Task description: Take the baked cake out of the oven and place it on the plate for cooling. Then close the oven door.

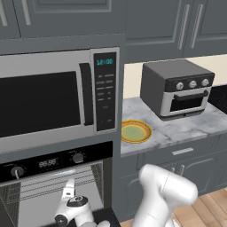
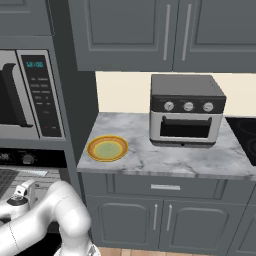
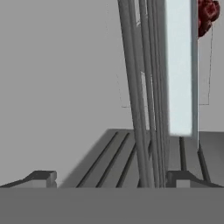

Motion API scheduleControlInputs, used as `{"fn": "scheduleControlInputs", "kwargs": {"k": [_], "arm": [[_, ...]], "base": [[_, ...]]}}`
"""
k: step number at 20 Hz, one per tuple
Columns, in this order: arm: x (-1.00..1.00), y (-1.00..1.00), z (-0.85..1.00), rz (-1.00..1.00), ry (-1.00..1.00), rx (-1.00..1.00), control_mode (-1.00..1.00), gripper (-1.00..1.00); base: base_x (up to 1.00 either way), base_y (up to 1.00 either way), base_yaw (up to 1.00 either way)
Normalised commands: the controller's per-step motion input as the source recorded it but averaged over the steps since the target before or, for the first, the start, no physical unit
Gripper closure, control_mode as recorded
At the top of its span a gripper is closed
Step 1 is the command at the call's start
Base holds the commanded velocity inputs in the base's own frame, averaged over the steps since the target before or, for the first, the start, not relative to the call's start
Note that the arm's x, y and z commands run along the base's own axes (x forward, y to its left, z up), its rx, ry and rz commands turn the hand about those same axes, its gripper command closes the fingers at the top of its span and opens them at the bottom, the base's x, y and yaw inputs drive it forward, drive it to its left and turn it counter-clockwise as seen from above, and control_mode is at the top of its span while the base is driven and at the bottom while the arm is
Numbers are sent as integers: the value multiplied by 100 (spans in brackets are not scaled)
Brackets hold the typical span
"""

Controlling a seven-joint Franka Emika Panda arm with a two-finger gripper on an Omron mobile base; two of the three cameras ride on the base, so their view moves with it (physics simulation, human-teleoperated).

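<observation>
The oven (image 1: 48,163) stands open below the microwave, with its wire racks (image 1: 44,188) showing. My gripper (image 1: 69,185) is at the mouth of the cavity, pointing in, open and with nothing between its fingers. In the hand view, which is rolled sideways, the gripper (image 3: 111,179) faces the rack wires (image 3: 144,109) and a pale blue baking tray (image 3: 179,65). The baked cake (image 3: 205,15), dark red, peeks out at the top right, beyond the tray and well away from the fingertips (image 3: 41,177). The plate (image 1: 135,131) lies on the marble counter (image 2: 165,155), right of the oven; it also shows from the right base as the plate (image 2: 107,148). The oven door is hidden under the arm.
A silver microwave (image 1: 48,99) sits directly above the oven. A grey toaster oven (image 1: 177,88) stands at the back of the counter, right of the plate. A dark cooktop (image 2: 245,132) lies at the counter's right end. My white arm (image 1: 162,190) fills the space before the lower cabinets.
</observation>
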Motion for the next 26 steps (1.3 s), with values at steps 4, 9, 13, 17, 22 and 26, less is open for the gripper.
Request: {"fn": "scheduleControlInputs", "kwargs": {"k": [4,9,13,17,22,26], "arm": [[35,0,-20,0,-12,0,-100,-100],[41,0,-26,0,-7,0,-100,-100],[49,0,-17,0,0,0,-100,-100],[37,0,-20,0,-1,0,-100,-100],[17,2,-19,0,0,0,-100,100],[10,1,-18,0,0,0,-100,100]], "base": [[0,0,0],[0,0,0],[0,0,0],[0,0,0],[0,0,0],[0,0,0]]}}
